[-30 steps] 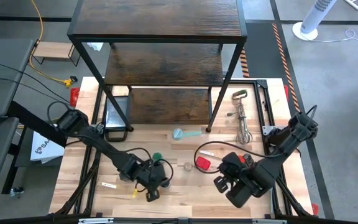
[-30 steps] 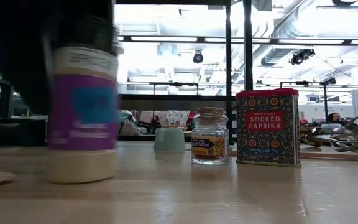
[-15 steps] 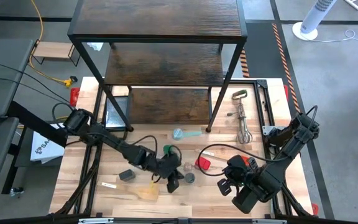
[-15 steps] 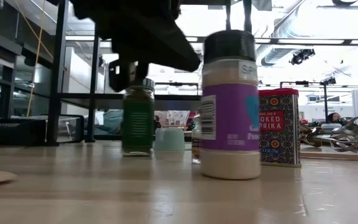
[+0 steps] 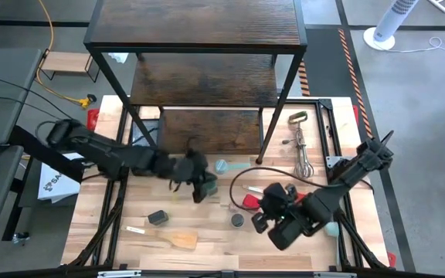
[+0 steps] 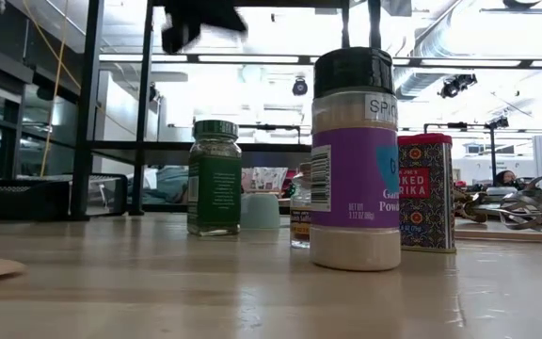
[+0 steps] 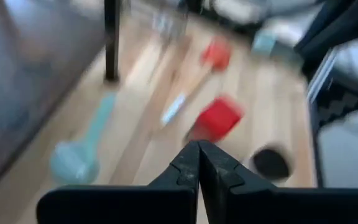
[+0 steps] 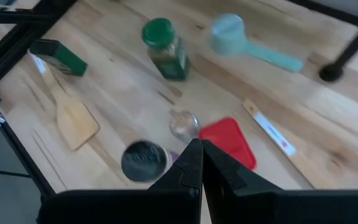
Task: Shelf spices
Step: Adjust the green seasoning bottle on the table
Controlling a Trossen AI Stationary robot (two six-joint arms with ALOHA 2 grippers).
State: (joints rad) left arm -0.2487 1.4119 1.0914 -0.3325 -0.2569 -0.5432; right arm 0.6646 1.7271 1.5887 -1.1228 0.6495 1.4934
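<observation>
The shelf (image 5: pixel 199 77) stands at the table's (image 5: pixel 207 247) far side, all tiers bare. Left pincer (image 5: pixel 199 188) hangs before the shelf's lowest board, fingers pressed together, holding nothing. Just beside it stands the green-lidded jar (image 8: pixel 165 40). Further from the shelf stand the red paprika tin (image 8: pixel 229 140), the tiny pale jar (image 8: pixel 183 124) and the dark-lidded jar (image 8: pixel 143 160), close together. Right pincer (image 5: pixel 263 220), also closed and empty, hovers near that group.
</observation>
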